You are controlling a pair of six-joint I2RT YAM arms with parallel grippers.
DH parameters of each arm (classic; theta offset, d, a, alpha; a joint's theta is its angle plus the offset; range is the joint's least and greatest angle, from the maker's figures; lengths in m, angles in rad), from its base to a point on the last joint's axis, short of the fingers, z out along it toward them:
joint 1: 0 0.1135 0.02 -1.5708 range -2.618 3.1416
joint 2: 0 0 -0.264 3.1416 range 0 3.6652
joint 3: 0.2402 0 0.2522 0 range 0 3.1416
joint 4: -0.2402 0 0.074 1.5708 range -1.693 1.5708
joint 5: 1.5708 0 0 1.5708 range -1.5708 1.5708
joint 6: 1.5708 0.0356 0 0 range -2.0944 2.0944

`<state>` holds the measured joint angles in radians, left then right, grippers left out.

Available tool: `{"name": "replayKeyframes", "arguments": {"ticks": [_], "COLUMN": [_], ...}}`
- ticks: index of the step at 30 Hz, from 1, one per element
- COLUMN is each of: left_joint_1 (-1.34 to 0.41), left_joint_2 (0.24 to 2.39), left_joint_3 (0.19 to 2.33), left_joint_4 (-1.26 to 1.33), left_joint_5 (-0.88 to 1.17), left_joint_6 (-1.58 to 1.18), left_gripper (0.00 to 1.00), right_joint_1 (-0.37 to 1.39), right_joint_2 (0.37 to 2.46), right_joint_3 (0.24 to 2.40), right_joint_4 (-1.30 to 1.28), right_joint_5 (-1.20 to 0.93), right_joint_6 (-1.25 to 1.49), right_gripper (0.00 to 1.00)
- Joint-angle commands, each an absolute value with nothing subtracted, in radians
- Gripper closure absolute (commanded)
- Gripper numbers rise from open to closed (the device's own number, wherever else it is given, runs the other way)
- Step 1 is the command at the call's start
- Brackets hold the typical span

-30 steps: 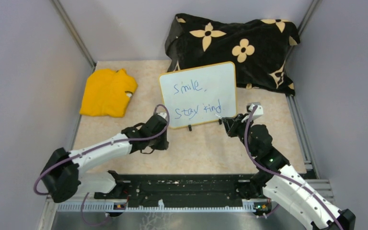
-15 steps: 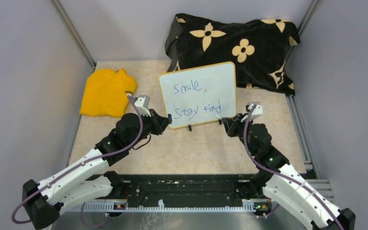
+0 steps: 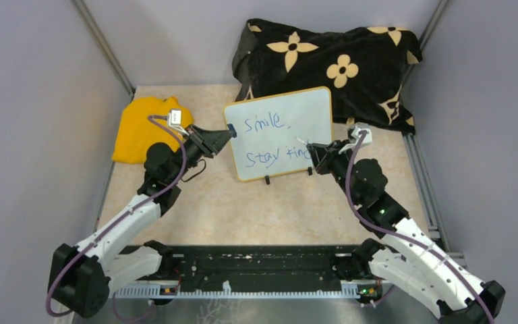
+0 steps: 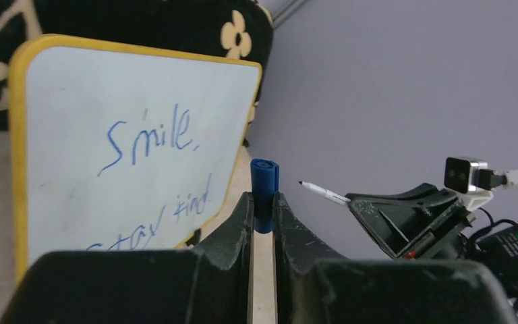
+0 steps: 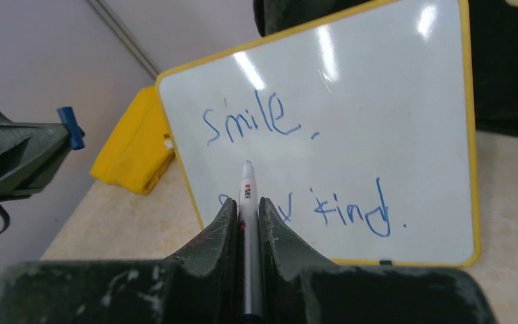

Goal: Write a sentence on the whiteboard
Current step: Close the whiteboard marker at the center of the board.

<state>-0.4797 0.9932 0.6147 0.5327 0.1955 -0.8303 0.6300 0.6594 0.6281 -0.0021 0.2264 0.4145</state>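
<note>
At the bottom of the top view, both arms rise from their bases on a black rail and reach up the frame over the pale marbled surface (image 3: 276,209).

The left hand (image 4: 263,202) is closed almost all the way, pinching a small blue cap (image 4: 264,179) upright between its fingertips. In the top view it sits left of centre, just beside the left rim of the whiteboard (image 3: 310,108), with the cap pointing at that rim. I cannot tell whether the cap touches it.

The right hand (image 5: 246,206) is clamped on a slim white marker (image 5: 247,189), which lies along the slot between its fingers with the tip sticking out ahead. In the top view this hand is right of centre, low on the board's right side. The marker tip points at the white face between the two written lines. The left wrist view shows the tip against the grey wall, clear of the board.

The whiteboard stands at the centre of the top view, tilted back on small black feet, with a yellow-orange rim and rounded corners. The sentence (image 3: 264,123) is in blue, in two lines: "Smile," above and "Stay kind." below.

A folded yellow cloth (image 3: 141,131) lies on the surface at left, partly under the left arm. Behind the board, at the top of the frame, a black cloth with cream flowers (image 3: 337,61) is heaped against the back wall.
</note>
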Motion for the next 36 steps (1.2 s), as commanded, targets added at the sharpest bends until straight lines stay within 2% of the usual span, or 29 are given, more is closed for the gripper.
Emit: {"name": "replayKeyframes", "arguments": {"ticks": [1, 5, 9, 15, 21, 26, 30, 36], "left_joint_1": [-0.428, -0.378, -0.326, -0.313, -0.313, -0.324, -0.338, -0.339], "left_joint_2": [1.059, 1.096, 1.134, 1.175, 1.158, 1.106, 1.064, 1.015], "left_joint_3": [0.622, 0.607, 0.577, 0.547, 0.55, 0.544, 0.518, 0.474], "left_joint_4": [0.853, 1.005, 1.206, 1.459, 1.466, 1.383, 1.313, 1.267], "left_joint_5": [0.438, 0.539, 0.607, 0.573, 0.546, 0.515, 0.496, 0.512], "left_joint_6": [-1.012, -1.071, -1.2, -1.442, -1.538, -1.53, -1.501, -1.48], "left_gripper": [1.0, 1.0, 1.0, 1.0, 1.0, 1.0, 1.0, 1.0], "right_joint_1": [0.698, 0.866, 1.076, 1.262, 1.447, 1.526, 1.553, 1.552], "right_joint_2": [0.703, 0.757, 0.785, 0.875, 1.042, 1.153, 1.231, 1.244], "right_joint_3": [0.71, 0.714, 0.64, 0.538, 0.52, 0.509, 0.514, 0.512], "right_joint_4": [0.164, 0.306, 0.603, 1.066, 1.474, 1.67, 1.72, 1.72], "right_joint_5": [0.272, 0.446, 0.648, 0.714, 0.725, 0.731, 0.738, 0.764], "right_joint_6": [0.372, 0.258, 0.028, -0.258, -0.619, -0.816, -0.876, -0.759], "right_gripper": [1.0, 1.0, 1.0, 1.0, 1.0, 1.0, 1.0, 1.0]}}
